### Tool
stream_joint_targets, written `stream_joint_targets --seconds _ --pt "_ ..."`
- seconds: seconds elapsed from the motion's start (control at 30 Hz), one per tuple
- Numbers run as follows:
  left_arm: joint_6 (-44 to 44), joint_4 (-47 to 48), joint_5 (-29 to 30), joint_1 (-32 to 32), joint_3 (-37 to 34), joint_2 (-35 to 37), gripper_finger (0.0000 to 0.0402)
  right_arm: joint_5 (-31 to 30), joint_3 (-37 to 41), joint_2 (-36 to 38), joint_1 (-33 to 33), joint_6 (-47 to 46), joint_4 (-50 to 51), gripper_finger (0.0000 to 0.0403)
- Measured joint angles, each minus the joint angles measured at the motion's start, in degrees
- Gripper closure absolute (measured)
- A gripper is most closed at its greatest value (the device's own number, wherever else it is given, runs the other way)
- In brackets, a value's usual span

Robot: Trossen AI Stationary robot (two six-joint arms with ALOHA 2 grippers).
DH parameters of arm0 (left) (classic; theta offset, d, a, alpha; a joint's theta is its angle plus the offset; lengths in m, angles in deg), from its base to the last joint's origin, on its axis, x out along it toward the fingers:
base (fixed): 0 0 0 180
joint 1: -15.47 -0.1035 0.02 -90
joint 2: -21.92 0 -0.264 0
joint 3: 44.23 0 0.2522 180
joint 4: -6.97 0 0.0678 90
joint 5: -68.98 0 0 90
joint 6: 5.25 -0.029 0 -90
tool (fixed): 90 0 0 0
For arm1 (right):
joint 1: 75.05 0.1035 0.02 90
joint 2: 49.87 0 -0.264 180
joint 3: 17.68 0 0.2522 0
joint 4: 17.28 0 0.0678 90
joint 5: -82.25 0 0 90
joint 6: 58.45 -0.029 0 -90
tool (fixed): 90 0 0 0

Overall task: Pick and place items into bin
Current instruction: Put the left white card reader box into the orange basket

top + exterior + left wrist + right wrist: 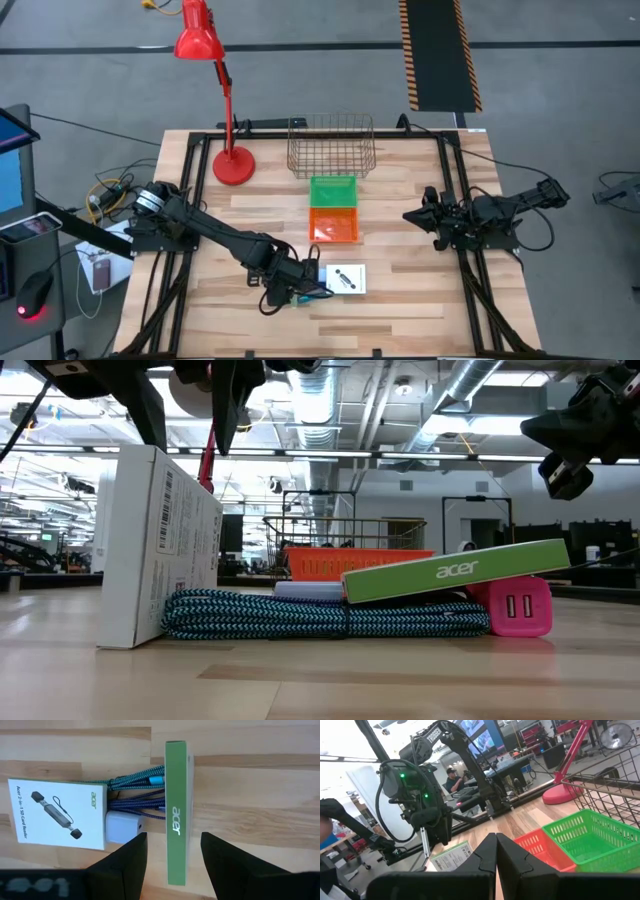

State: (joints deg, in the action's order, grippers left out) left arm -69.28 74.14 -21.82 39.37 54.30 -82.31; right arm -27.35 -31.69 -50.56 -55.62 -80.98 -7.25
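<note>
The left end effector [172,857] is positioned low over the near centre of the table [400,300], its two fingers [125,860] spread apart on either side of a slim green box [176,810] marked "acer". No contact between the fingers and the box can be confirmed. The green box stands upright at one end of a coiled blue braided cable [137,795]. Beside the cable is located a small white charger [120,827], and a white card-reader box [60,815] rests across the cable. A pink charger [515,605] lies at the cable's other end. Farther back, an orange bin [334,224] and a green bin [333,190] are set before a wire basket [331,145]. The right end effector [496,851] is held at the table's right edge, fingers pressed together, empty.
</note>
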Motion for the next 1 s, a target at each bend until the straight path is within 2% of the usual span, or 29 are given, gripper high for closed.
stream_joint_targets --seconds 1.0 --pt "1.2 -0.5 -2.0 -0.8 0.1 -1.9 0.0226 0.0 0.0 0.0 0.0 0.0 0.0 0.0403"
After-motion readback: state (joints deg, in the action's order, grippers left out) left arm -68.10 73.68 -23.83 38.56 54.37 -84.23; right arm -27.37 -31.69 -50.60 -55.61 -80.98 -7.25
